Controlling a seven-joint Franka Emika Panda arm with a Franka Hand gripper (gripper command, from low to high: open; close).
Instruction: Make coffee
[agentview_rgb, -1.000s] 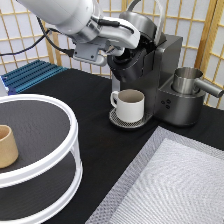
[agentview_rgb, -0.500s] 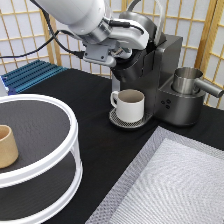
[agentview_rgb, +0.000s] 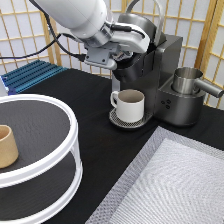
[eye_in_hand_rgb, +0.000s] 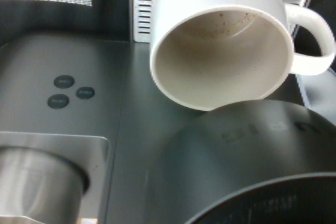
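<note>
The dark grey coffee machine (agentview_rgb: 162, 75) stands at the exterior view's top right. A white handled mug (agentview_rgb: 131, 104) stands empty on its round drip tray (agentview_rgb: 116, 120). My gripper (agentview_rgb: 129, 52) is at the machine's brew head, just above the mug, pressed close to the dark housing. The coffee pod is not visible in either view. The wrist view looks down into the empty mug (eye_in_hand_rgb: 221, 55), past the rounded dark brew head (eye_in_hand_rgb: 255, 160) and the machine's three buttons (eye_in_hand_rgb: 71, 92).
A steel pitcher (agentview_rgb: 187, 80) sits on the machine's right side. A tan handleless cup (agentview_rgb: 6, 146) stands on a white two-tier round shelf (agentview_rgb: 70, 130) at the left. A blue rack (agentview_rgb: 30, 75) lies behind it. A grey mat (agentview_rgb: 170, 185) covers the bottom right.
My arm has moved to the exterior view's right and brought the gripper in over the machine's brew head. The mug and other things have not moved.
</note>
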